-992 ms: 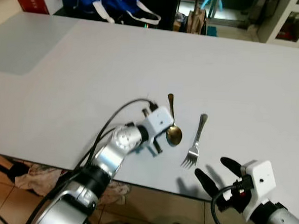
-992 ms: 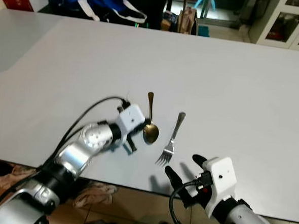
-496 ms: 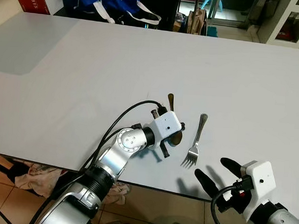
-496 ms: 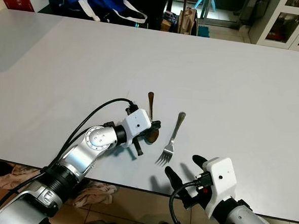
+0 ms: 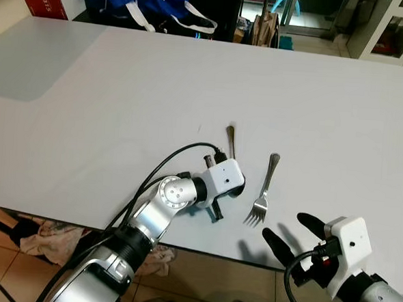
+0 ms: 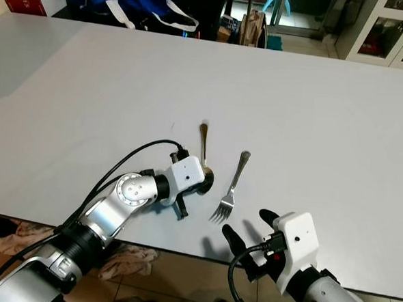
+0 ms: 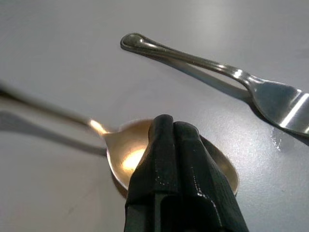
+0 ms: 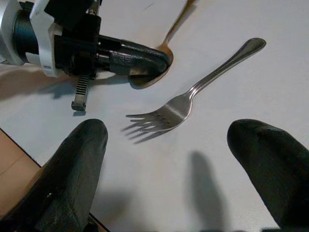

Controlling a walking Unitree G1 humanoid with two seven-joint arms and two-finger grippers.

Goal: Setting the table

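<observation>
On the white table (image 5: 123, 84), the left gripper (image 8: 161, 60), fingers pressed together, rests in the spoon (image 7: 120, 154) bowl left of the fork (image 5: 263, 191), while the right gripper (image 8: 169, 179) hovers spread wide nearer.

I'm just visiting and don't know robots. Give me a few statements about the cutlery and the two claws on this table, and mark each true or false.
1. The left gripper has its black fingers pressed together over the bowl of the spoon. True.
2. The fork lies to the robot's left of the spoon. False: it lies to the spoon's right.
3. The right gripper is shut on the fork. False: its two fingers stand wide apart, near the table's front edge, with the fork's tines ahead of them.
4. The fork's tines point toward the robot. True.
5. The spoon rests on a plate. False: it lies straight on the white table.
</observation>
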